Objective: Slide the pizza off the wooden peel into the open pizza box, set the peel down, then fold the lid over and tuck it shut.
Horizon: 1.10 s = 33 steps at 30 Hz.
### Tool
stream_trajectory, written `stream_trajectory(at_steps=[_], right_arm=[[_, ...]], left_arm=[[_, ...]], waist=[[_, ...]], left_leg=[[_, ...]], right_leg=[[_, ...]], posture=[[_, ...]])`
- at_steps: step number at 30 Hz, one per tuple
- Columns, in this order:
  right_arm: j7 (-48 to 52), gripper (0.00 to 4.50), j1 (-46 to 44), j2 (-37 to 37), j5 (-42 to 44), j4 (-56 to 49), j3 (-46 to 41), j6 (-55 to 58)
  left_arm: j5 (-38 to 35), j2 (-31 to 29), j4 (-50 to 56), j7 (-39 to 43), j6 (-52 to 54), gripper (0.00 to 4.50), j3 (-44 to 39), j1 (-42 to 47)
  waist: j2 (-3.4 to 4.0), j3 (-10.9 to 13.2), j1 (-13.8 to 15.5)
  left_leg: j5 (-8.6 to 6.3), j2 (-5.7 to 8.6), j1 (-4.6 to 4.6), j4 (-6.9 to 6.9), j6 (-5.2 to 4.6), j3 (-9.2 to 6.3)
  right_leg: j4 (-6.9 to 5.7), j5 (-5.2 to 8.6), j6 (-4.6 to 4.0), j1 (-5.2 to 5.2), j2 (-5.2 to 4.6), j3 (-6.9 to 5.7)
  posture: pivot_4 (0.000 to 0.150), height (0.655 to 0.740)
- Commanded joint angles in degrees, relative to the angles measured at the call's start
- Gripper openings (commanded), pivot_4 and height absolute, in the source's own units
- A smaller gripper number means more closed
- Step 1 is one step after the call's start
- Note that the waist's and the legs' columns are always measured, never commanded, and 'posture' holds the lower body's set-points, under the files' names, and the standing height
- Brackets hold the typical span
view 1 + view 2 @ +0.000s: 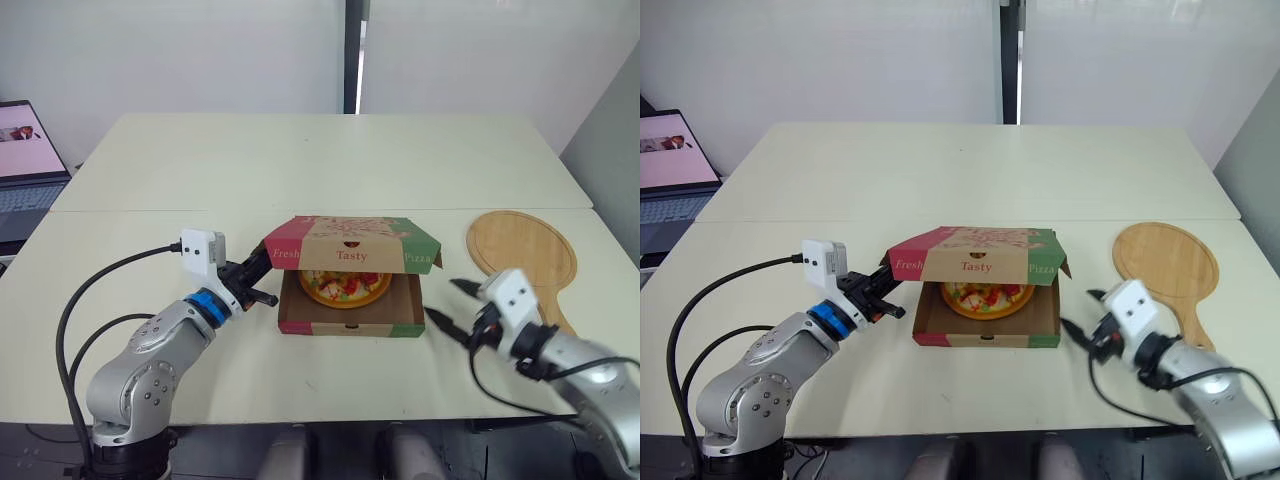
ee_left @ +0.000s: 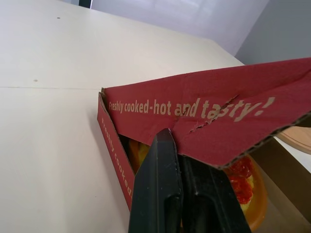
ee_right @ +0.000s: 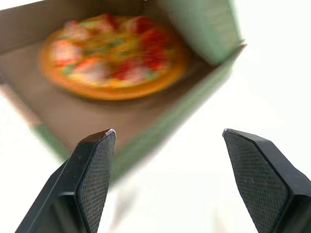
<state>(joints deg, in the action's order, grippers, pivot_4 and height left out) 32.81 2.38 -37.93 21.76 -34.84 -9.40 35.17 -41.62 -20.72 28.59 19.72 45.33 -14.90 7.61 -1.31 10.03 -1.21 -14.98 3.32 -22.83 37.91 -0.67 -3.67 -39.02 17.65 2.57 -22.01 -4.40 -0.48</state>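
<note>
Cardboard box [image 1: 345, 327] sits mid-table [image 1: 330, 170], toward the near edge, per the head views. It has red/green print. Its lid [image 1: 350, 243] is hinged at the far side and folded fwd, hanging tilted over the tray, not tucked, w/ a gap at the front. Pizza [image 1: 345, 288] lies inside the box, seen thru that gap. Peel [image 1: 522, 250] lies flat & bare on the table right of the box, apart from it, handle pointing near. L gripper [image 1: 262, 282] is at the box's left side, at the lid's near-left corner. R gripper [image 1: 445, 300] hovers just right of the box's near-right corner, not touching it, its pincer spread wide w/ nothing in it. Laptop [image 1: 25, 165], screen lit, is at far left, off the table. L wrist view: its two black fingers [image 2: 158, 184] are pressed close together, and the lower edge of the lid's red side flap ("Freshly cooked-hot and tasty!") looks pinched betw. them. The flap has a small tear along its perforation, and the pizza's orange rim shows under it in the tray. R wrist view: its fingers [image 3: 95, 170] stand well apart, empty. Beyond them is the box's green side wall & brown tray floor, w/ the pizza flat on it.
</note>
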Motion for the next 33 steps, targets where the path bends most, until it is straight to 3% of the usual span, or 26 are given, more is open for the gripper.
stream_trajectory(at_steps=[1, 9, 19, 33], right_arm=[[1.2, 2.84, -7.1, -2.2, 0.8, 2.7, -0.7, 1.0], [4.9, 0.03, -18.1, -2.4, 2.9, 7.9, 4.1, 4.9], [9.6, 0.03, -21.3, -3.0, 3.6, 9.1, 7.3, 3.7], [10.0, 0.03, -17.4, -3.4, 1.2, 8.1, 8.4, 0.9]], left_arm=[[-0.3, -1.4, 0.3, 1.7, -1.5, 0.0, 0.2, 0.5], [0.2, -3.1, -1.0, 3.9, -2.6, 0.0, 1.5, 1.1], [1.5, -5.8, -1.7, 7.3, -4.3, 0.0, 2.5, -0.5], [5.2, -8.9, -4.1, 13.8, -8.0, 0.0, 5.7, -3.3]], waist=[[0.0, 0.0, -0.1], [0.0, 0.0, 0.8], [0.0, 0.0, 1.0], [0.01, 0.0, 1.1]], left_leg=[[0.0, -0.01, 0.0, -0.01, 0.0, 0.0], [0.01, 0.0, -0.05, 0.02, 0.02, 0.01], [0.01, 0.0, -0.06, 0.02, 0.02, 0.0], [0.01, 0.0, -0.06, 0.01, 0.02, 0.0]], right_leg=[[0.0, 0.0, 0.0, 0.0, 0.01, 0.0], [0.04, 0.0, 0.0, -0.01, -0.04, 0.01], [0.05, 0.0, 0.0, -0.03, -0.06, 0.01], [0.05, 0.0, 0.0, -0.04, -0.09, 0.0]], posture=[[0.15, 0.7281], [0.15, 0.7281], [0.15, 0.7281], [0.15, 0.7281]])
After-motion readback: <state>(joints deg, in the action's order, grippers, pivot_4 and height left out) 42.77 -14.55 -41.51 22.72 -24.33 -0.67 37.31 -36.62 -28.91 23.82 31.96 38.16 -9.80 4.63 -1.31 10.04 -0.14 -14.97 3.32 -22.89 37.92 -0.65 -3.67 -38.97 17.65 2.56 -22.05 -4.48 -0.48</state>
